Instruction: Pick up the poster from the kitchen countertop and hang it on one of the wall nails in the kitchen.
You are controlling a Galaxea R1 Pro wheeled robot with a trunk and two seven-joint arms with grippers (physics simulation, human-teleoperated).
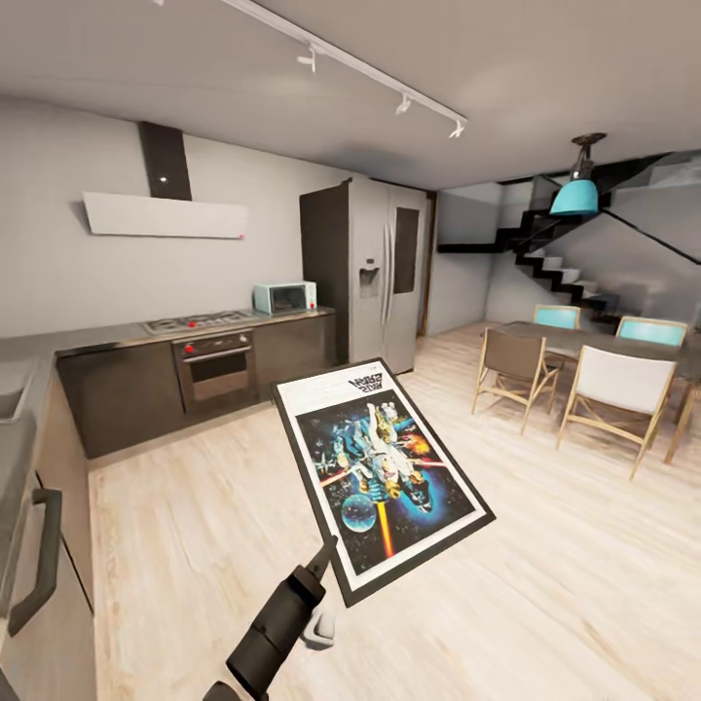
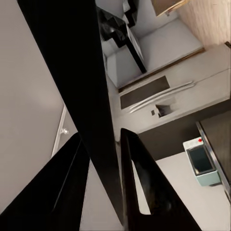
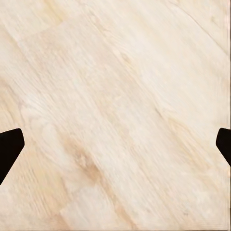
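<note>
Nearest in the head view, the left gripper [image 1: 328, 557] reaches up from the bottom edge on its dark arm, its fingers [image 1: 321, 560] closed on the near edge of the poster [image 1: 380, 477]. The poster is held in the air above the pale wood floor [image 1: 545, 584], tilted away from the camera, its title end farthest from the gripper. In the left wrist view the black frame edge of the poster [image 2: 79, 86] runs between the two dark fingers [image 2: 149, 192], which press it from both sides.

The right gripper [image 3: 115, 144] looks straight down on the floor [image 3: 115, 96]; its fingers [image 3: 8, 144] stand wide apart at opposite borders of that view, with nothing between them.

At the left edge of the head view lies the kitchen countertop [image 1: 19, 438], the grey table over dark cabinets, running on along the back wall past a hob [image 1: 200, 319] and a built-in oven [image 1: 216, 368]. A teal microwave [image 1: 284, 296] stands on its far end, just beside the tall grey fridge [image 1: 375, 273]. To the right stand a dining table [image 1: 584, 341] with chairs [image 1: 613, 389], a teal lamp [image 1: 578, 195] above it, and a dark staircase [image 1: 555, 258] beyond.
</note>
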